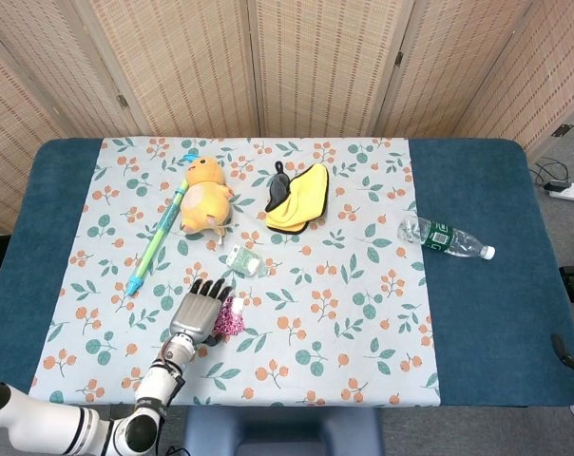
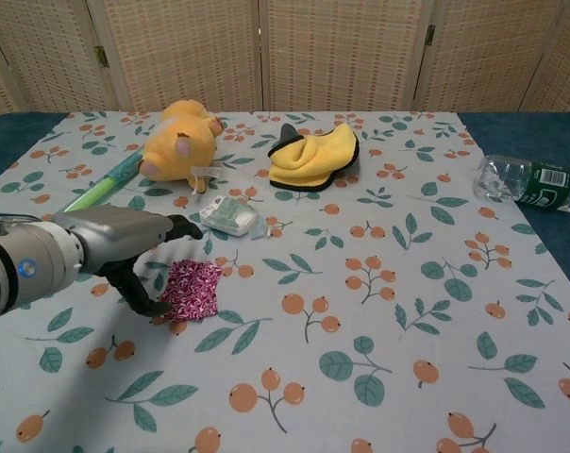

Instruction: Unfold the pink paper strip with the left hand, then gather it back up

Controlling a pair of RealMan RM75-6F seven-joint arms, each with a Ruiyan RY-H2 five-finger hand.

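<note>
The pink paper strip [image 1: 233, 316] [image 2: 192, 289] lies as a small folded bundle on the floral cloth, near the table's front left. My left hand [image 1: 197, 312] [image 2: 125, 247] is right beside it on its left, fingers apart and arched above its top edge. The thumb [image 2: 143, 304] curls under and touches the bundle's lower left corner. Nothing is clasped between thumb and fingers as far as the chest view shows. My right hand appears at the right edge of the head view.
A small wrapped packet [image 2: 228, 215] lies just behind the paper. Further back are an orange plush toy [image 2: 179, 140], a green pen [image 2: 101, 189] and a yellow cloth [image 2: 313, 156]. A plastic bottle [image 2: 535, 182] lies at the right on the blue table.
</note>
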